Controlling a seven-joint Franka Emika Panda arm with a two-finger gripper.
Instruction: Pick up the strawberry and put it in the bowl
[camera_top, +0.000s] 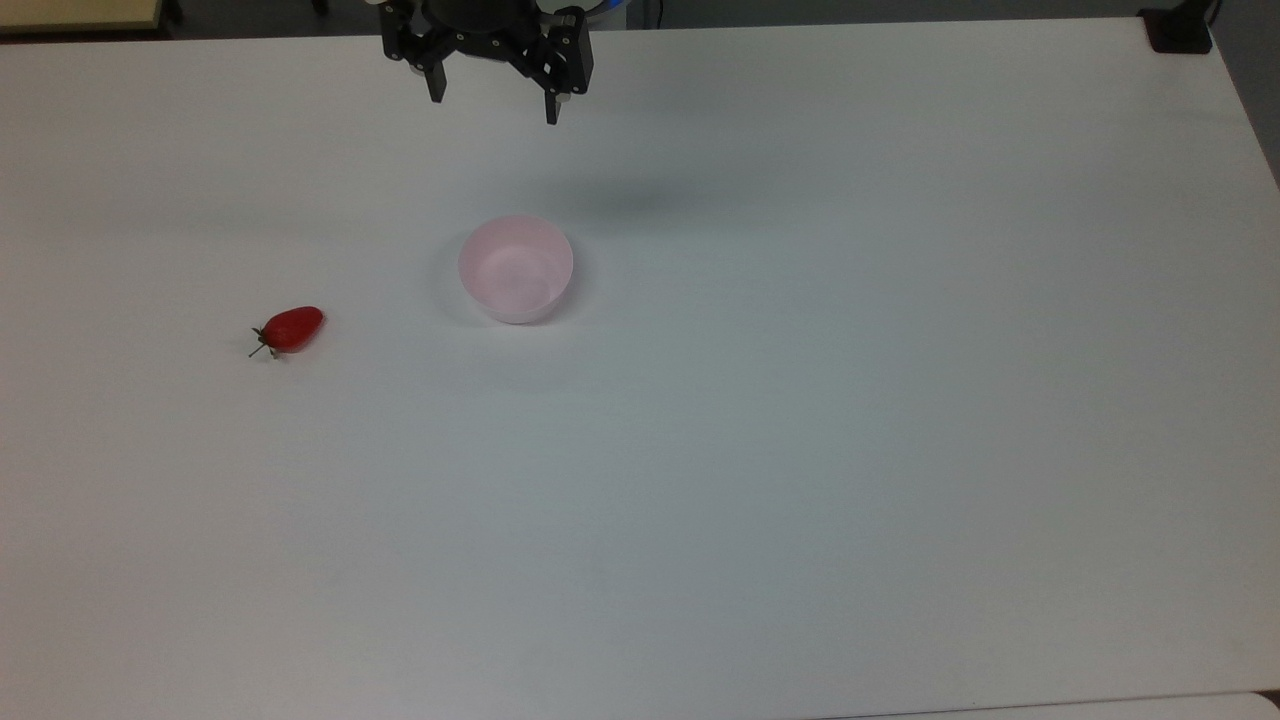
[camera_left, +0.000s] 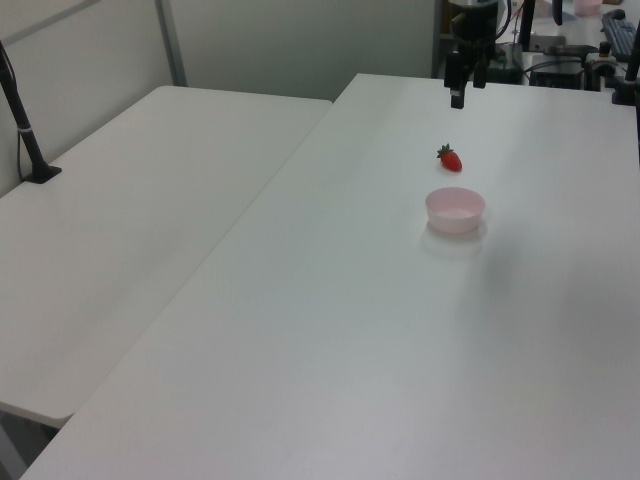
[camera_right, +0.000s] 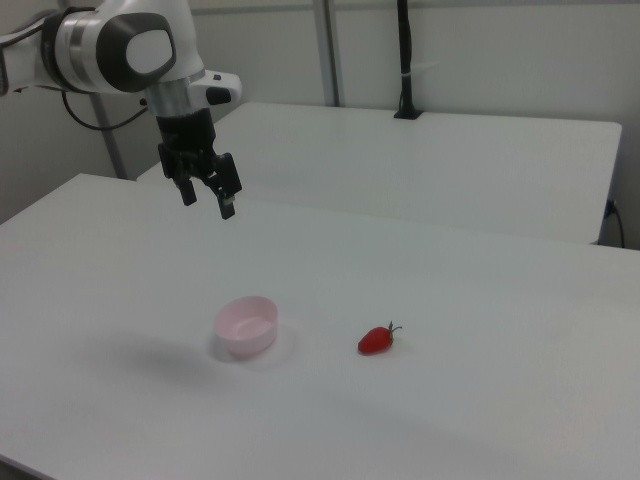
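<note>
Claw (camera_right: 207, 202) spread and empty above table (camera_top: 800, 450), strawberry (camera_top: 293, 330) apart from bowl (camera_top: 516, 268)

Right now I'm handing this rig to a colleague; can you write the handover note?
Gripper: open, holding nothing, raised above the table near its far edge in the top view.
Strawberry: lying on the table, to the top view's left of the bowl and apart from it.
Bowl: upright, with nothing in it.
Done: nothing yet.
Left: reach the strawberry, grasp it, carry it over and drop it in the bowl.
</note>
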